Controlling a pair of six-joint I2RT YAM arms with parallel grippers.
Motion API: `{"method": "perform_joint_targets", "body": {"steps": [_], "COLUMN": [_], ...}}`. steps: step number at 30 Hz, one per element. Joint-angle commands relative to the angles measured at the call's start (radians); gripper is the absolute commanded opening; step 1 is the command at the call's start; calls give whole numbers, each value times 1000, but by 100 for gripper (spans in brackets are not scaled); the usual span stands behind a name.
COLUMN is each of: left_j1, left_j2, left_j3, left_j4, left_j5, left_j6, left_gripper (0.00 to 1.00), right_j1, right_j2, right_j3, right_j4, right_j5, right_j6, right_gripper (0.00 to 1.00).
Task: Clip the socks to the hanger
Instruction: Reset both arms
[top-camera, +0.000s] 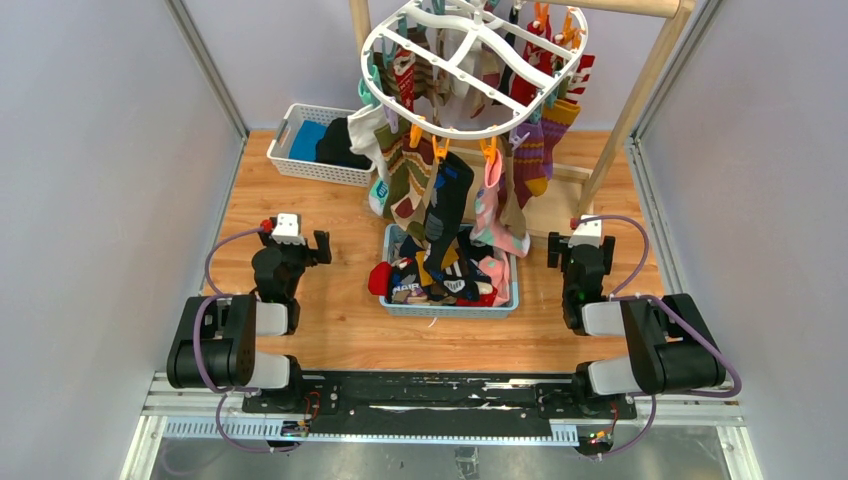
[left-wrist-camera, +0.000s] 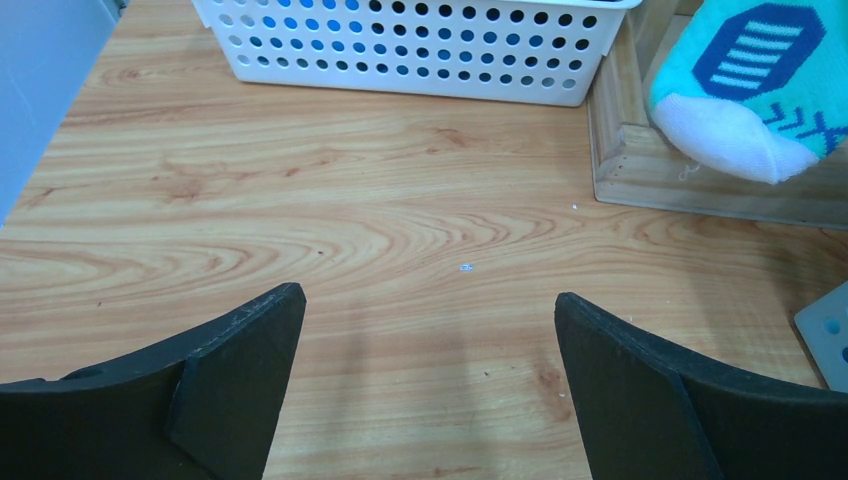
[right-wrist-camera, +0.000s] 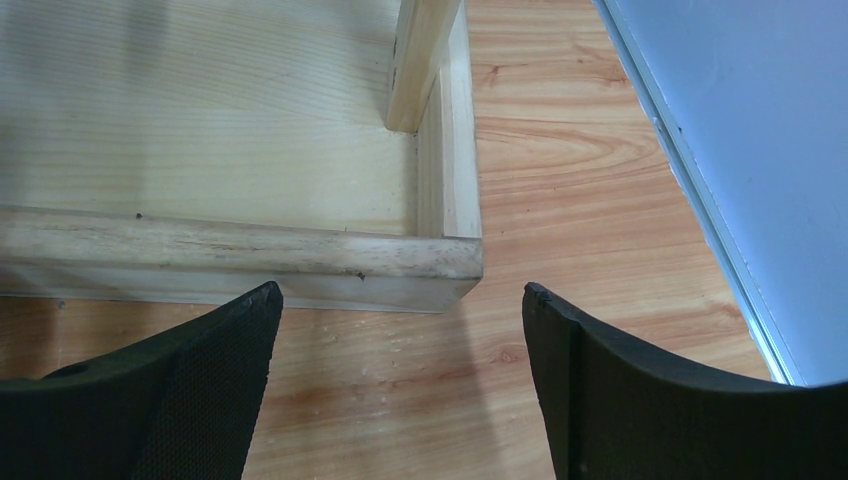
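Wide apart stand the fingers of the left gripper (left-wrist-camera: 428, 296) and the right gripper (right-wrist-camera: 400, 290), holding nothing and touching nothing, low over the table (left-wrist-camera: 300, 200). I think they wait at 9 and 3 o'clock of the blue basket (top-camera: 450, 311) so that either one can reach the loose socks (top-camera: 440, 278) inside it. At 12 o'clock, the hanger (top-camera: 470, 62) hangs above, many pins already filled

The hanger (top-camera: 462, 130), a white oval ring with curved cross bars, is hung tilted above the far middle of the desk (top-camera: 330, 330). Orange and teal clothespins (top-camera: 437, 148) dangle from its rim. Many socks (top-camera: 447, 205) are clipped beneath it: olive-patterned, black, pink, purple-striped and red. A teal-and-white sock (left-wrist-camera: 760, 90) is seen hanging low on the left side. More loose socks (top-camera: 440, 278) are heaped in mixed colours in the blue basket (top-camera: 505, 300) at the desk's centre.
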Motion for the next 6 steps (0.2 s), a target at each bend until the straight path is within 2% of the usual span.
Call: {"method": "perform_joint_targets", "body": {"steps": [1,6], "left_j1": [-5,-5], "left_j2": [3,3], "left_j3": [7,7], "left_j4": [25,25], "left_j5": [-19,-19], "left_j6": [17,17], "left_gripper": [100,100], "right_j1": [-22,-33], "right_j2": [16,11], "right_j3": [26,26], "right_j4": [13,2], "right_j5": [-19,-44], "right_j6": [0,4], "right_gripper": [88,88]}}
